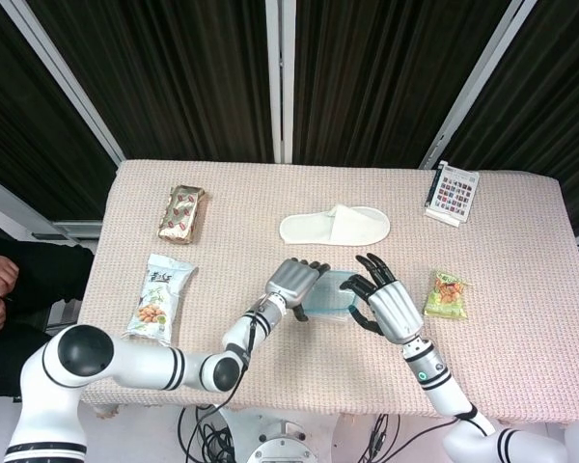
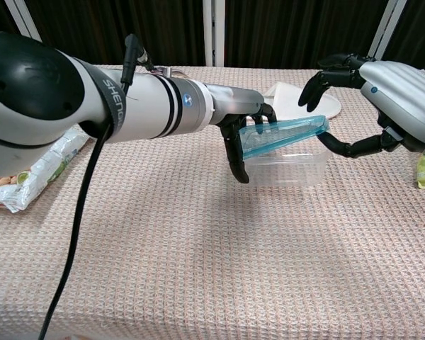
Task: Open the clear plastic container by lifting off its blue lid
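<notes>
The clear plastic container stands on the table between my two hands. Its blue lid is tilted, with the right end raised off the rim and the left end still low. My left hand holds the container's left end, fingers over the lid's edge and thumb down along the wall. My right hand has its thumb under the lid's raised right edge and its fingers arched above it. From the head view the lid lies between the left hand and the right hand; the container body is mostly hidden there.
A white slipper lies just behind the container. A green snack packet sits right of my right hand, and a calculator at the far right corner. A nut bag and a gold packet lie on the left.
</notes>
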Tool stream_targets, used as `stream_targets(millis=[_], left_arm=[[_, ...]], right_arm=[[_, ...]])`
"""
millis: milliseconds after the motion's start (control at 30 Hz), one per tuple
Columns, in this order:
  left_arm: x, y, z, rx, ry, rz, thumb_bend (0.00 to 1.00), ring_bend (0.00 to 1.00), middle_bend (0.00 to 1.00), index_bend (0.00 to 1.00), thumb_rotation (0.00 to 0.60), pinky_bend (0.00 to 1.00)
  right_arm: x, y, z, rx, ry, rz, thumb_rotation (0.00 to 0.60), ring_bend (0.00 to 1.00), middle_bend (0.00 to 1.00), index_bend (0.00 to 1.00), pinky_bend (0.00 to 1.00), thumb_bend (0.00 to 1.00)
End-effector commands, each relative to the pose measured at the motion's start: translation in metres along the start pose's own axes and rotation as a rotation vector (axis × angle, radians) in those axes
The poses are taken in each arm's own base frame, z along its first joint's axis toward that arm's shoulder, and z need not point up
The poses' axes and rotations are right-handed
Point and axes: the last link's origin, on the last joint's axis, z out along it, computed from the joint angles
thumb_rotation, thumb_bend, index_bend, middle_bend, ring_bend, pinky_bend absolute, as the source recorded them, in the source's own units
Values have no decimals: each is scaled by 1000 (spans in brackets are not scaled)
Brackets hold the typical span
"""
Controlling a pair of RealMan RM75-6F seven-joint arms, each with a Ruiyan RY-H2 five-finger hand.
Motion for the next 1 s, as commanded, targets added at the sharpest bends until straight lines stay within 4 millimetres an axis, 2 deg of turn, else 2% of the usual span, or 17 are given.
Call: stream_targets(millis=[33, 233, 333, 433, 500, 633, 800, 1000], left_arm=[[1, 0, -2, -5, -2, 0, 0, 226, 336, 279, 600, 237], [3, -1, -6, -11, -10, 1, 0, 138, 258, 164, 600, 224], [4, -1, -8, -17, -13, -1, 0, 57, 189, 110, 600, 153], [5, -2, -11, -21, -10, -6, 0, 4, 120, 66, 600, 95], [6, -5, -13, -18, -10, -15, 0, 0, 83, 47, 600, 68], [10, -12, -17, -6, 2, -32, 0, 0, 55, 34, 600, 47], [14, -28, -27, 18, 23, -54, 0, 0, 51, 30, 600, 44], [22, -54, -39, 55, 93, -77, 0, 0, 51, 29, 600, 43]], right_arm=[[-6, -2, 0, 12, -14, -1, 600, 111, 390, 420, 133, 374], [-13, -5, 0, 28, -29, -17, 600, 117, 390, 465, 138, 381], [-15, -6, 0, 40, -26, -31, 600, 118, 389, 502, 138, 384], [-17, -8, 1, 52, -10, -33, 600, 134, 403, 588, 149, 400], [-17, -8, 1, 57, 6, -30, 600, 145, 410, 656, 161, 403], [-15, -7, 2, 60, 46, -37, 600, 148, 411, 723, 165, 402], [-6, -6, 6, 64, 133, -34, 600, 148, 412, 752, 166, 403], [15, 4, 12, 37, 247, -45, 600, 148, 408, 759, 169, 402]])
